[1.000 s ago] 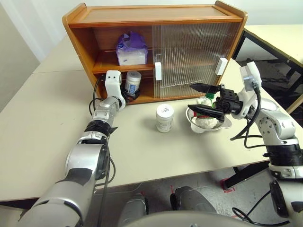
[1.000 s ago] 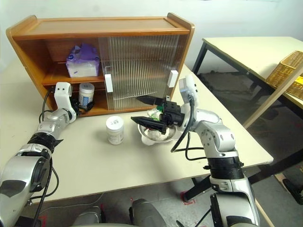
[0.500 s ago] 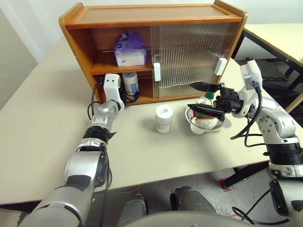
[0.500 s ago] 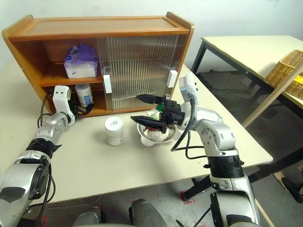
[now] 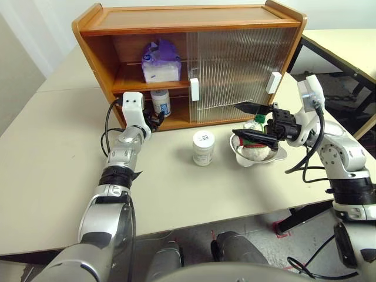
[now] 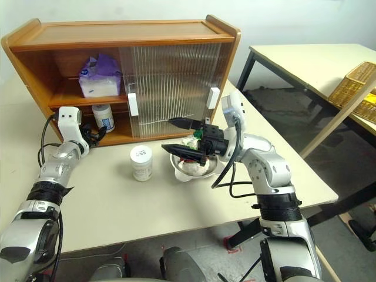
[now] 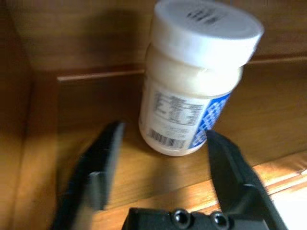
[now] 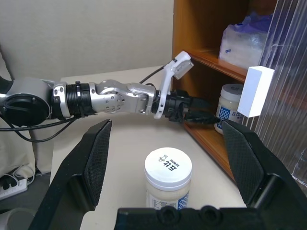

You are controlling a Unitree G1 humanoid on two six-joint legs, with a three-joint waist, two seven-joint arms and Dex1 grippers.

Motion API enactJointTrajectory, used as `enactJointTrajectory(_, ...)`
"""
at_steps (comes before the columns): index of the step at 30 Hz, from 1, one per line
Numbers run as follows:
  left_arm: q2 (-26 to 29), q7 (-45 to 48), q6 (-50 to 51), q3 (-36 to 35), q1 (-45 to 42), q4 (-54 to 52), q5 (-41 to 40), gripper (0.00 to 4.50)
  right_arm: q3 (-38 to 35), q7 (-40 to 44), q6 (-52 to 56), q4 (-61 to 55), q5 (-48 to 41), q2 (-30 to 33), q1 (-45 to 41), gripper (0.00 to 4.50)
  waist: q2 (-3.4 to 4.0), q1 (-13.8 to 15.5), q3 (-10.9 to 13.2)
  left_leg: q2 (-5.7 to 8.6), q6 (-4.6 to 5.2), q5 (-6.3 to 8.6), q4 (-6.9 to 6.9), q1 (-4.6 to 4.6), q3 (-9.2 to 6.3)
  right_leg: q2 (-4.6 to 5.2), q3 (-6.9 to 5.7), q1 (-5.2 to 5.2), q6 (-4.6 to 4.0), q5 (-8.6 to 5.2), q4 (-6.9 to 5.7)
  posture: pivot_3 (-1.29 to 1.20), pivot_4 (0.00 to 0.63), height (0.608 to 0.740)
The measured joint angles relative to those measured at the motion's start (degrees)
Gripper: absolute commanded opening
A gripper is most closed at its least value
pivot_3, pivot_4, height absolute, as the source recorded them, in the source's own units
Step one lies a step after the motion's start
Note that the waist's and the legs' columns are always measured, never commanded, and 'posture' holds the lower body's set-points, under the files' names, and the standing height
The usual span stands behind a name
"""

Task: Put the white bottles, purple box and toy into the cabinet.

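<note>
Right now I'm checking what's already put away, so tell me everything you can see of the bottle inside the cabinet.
The bottle is a squat jar of pale plastic with a round white lid and a label of fine print, a barcode and a blue patch. It stands upright on the cabinet's lower wooden shelf, at its open left end, under the shelf with the purple box. The left hand is just in front, fingers parted either side, not touching it.
</note>
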State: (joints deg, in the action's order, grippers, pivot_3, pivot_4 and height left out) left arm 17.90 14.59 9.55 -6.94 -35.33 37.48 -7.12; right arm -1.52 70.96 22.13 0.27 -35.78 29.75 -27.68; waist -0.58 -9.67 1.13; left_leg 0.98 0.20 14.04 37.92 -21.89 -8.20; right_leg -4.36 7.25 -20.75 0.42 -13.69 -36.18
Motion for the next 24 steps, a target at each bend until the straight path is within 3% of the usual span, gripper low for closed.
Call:
enactJointTrajectory(6,0.0,-3.9,2.0,-1.0,0.0,-0.7,0.2,0.03,0.0,-0.2,0.0,0.0,0.0,0.0,0.1,4.5,-0.01,0.0,0.0,-0.01,0.0,0.01,-0.01,-0.01,-0.07,0.03,0.0,-0.01,-0.02,-0.01,0.0,-0.24,0.02,0.74)
enactJointTrajectory(24,-0.5,-8.8,-3.6,-0.4,-8.7,12.7,4.2,0.03,-0.1,-0.9,-0.1,-0.3,0.0,0.3,1.0,4.5,-0.13,-0.2,0.1,0.09,0.02,-0.06,0.05,0.03,-0.44,0.11,-0.07,0.07,-0.02,0.03,-0.05,-0.27,0.014,0.74)
